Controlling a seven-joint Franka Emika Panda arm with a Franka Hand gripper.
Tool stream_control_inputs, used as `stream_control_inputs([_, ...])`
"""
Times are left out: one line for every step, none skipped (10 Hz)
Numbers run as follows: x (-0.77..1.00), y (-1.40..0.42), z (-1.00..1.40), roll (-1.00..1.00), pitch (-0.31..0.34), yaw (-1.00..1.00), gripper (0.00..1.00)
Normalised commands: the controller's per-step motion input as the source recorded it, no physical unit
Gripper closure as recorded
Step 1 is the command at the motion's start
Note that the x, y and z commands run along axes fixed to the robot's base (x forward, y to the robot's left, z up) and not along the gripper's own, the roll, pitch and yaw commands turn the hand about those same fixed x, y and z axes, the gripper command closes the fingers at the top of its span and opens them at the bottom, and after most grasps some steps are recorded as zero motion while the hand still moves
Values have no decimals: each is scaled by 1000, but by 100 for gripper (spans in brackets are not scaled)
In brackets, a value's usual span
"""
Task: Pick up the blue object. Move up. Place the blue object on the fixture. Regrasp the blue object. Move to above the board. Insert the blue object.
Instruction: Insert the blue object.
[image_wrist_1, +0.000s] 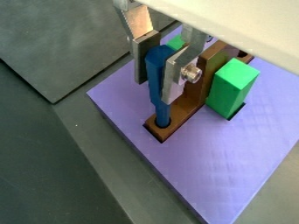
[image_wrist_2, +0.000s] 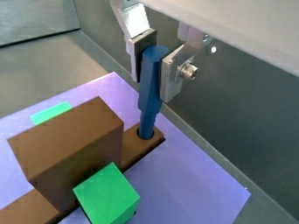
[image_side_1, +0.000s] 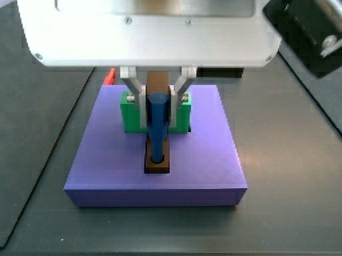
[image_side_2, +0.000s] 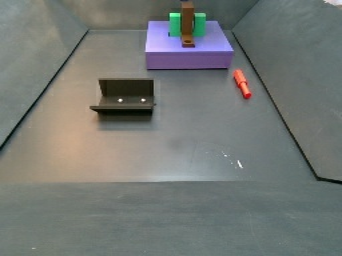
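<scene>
Blue object (image_wrist_1: 156, 83) insertion is nearing its end on the purple board (image_side_1: 201, 165), the broad slab that is sitting at the far end of the dark tabletop (image_side_2: 174, 140). Well apart from the board, the fixture (image_side_2: 124, 96) is standing unused, and a small red piece (image_side_2: 242, 83) is lying on the tabletop just beside the board's edge.

On the board, a brown block (image_wrist_2: 65, 153) and a green block (image_wrist_1: 232, 87) are already standing upright in their places. Between them and the board's near edge, the blue object is standing vertical, its lower end sitting inside a brown-lined slot (image_wrist_1: 166, 128) in both wrist views.

The pincer (image_wrist_1: 159, 63) is hanging directly over that slot, its silver fingers (image_wrist_1: 179, 70) closed narrowly on the blue object's upper part, one plate on each flat side.

Judging by these views, the step in hand is the final push. Doing it well means keeping the piece plumb and pressing straight down along the slot's axis, with no sideways drag that could wedge it against the slot walls or nudge the brown block close behind it. The grip should be released only once the piece is no longer sinking, and the fingers should be opening just enough to clear it before lifting away vertically. How deep the blue object is already seated cannot be told from these pictures.
</scene>
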Motion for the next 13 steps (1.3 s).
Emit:
stream_control_inputs([0,0,-174,0,-46,0,100])
stream_control_inputs([0,0,-191,0,-46,0,100])
stream_control_inputs([0,0,-220,0,-70,0,100])
stream_control_inputs([31,0,-231,36,-80,46,100])
stream_control_inputs([180,-100,-189,70,-67,69,100])
stream_control_inputs([177,-89,-180,76,-57,63,100])
stream_control_inputs([160,-94,-160,76,-54,51,100])
stream_control_inputs([37,-43,-177,87,-66,57,100])
stream_control_inputs([0,-14,-189,101,-66,86,100])
stream_control_inputs([0,0,-209,116,-74,109,100])
stream_control_inputs([0,0,-171,139,-67,103,100])
stream_control_inputs([0,0,-177,147,-64,97,100])
stream_control_inputs([0,0,-157,164,-60,86,100])
